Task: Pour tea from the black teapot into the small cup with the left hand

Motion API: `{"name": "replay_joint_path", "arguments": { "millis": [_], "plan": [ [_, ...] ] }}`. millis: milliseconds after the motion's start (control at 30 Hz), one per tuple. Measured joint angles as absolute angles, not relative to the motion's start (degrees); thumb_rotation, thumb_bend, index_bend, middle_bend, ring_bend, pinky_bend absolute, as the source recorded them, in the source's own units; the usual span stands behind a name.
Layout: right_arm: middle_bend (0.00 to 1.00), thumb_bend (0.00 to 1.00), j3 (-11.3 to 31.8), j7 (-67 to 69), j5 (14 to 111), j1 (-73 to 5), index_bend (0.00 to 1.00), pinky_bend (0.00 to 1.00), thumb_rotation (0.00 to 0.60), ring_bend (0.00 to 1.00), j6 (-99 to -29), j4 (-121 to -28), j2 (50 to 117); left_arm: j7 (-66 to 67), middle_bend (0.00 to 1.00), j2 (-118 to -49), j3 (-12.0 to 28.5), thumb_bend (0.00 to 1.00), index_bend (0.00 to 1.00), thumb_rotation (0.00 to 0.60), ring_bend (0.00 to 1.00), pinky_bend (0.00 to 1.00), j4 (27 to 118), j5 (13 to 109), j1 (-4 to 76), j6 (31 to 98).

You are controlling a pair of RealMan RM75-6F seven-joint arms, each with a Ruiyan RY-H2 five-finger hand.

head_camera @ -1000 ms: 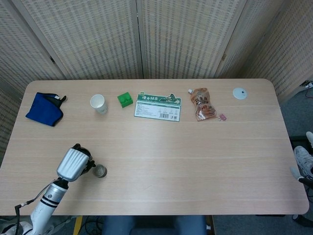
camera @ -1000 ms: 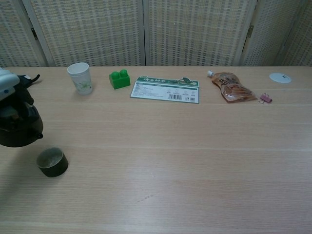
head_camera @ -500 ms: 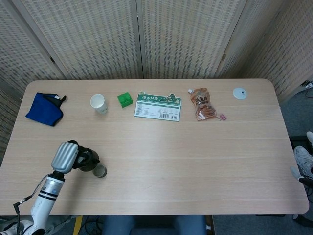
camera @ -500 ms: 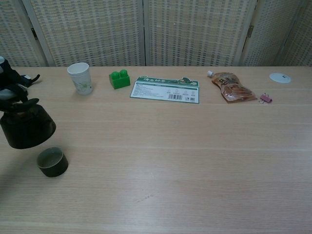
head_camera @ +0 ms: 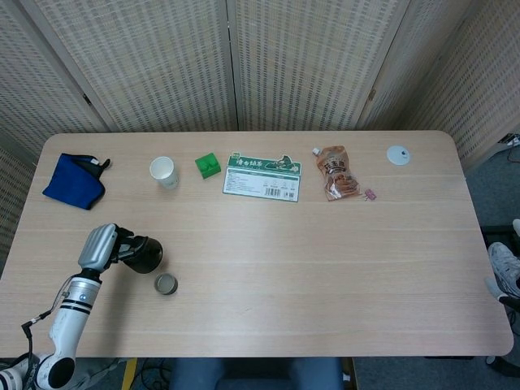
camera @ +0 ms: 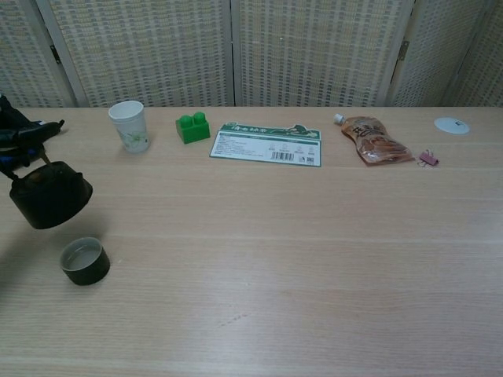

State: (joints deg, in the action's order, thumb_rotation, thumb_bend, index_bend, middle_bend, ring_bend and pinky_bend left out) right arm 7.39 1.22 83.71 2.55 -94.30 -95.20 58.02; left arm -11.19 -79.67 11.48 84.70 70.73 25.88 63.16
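Your left hand [head_camera: 101, 245] is sitting at the lower left of the head view, its fingers wrapped around the handle side of the round black teapot [head_camera: 144, 254], so it is gripping the pot and holding it tilted above the pale wooden tabletop [head_camera: 325, 268]. In the chest view the teapot [camera: 49, 195] is hanging at the far left edge of the frame, raised off the surface, with only dark fingertips [camera: 23, 133] of your hand showing above it. The small dark cup [head_camera: 166, 283] is standing upright on the tabletop just below and to the right of the pot in the head view; in the chest view the cup [camera: 85, 261] is showing a pale surface inside it, and the pot is apart from it. Across the upper part of the frame you are seeing a folded blue cloth [head_camera: 73, 180], a white paper cup [head_camera: 163, 171], a green toy brick [head_camera: 208, 166], a green printed card [head_camera: 263, 175], a brown snack pouch [head_camera: 335, 172] and a small white disc [head_camera: 398, 154]. Your right hand is not appearing in either view.
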Motion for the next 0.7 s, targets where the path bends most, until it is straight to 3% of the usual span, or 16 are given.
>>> {"name": "replay_joint_path", "arguments": {
  "millis": [400,700],
  "plan": [
    [0.08,0.14,7.46,1.44,83.37,2.4,0.07,0.0,0.6,0.0,-93.81,-94.78,58.22,-8.23,1.0,-82.97,11.4,0.21,1.0,0.09,0.94,0.46,76.9,71.31,28.17,62.02],
    [0.08,0.14,7.54,1.59,83.2,2.19,0.07,0.0,0.6,0.0,-93.43,-94.45,58.3,-6.01,1.0,-85.05,10.45,0.2,0.99,0.087,0.93,0.44,72.62,72.89,29.16,62.02]
  ]
}}
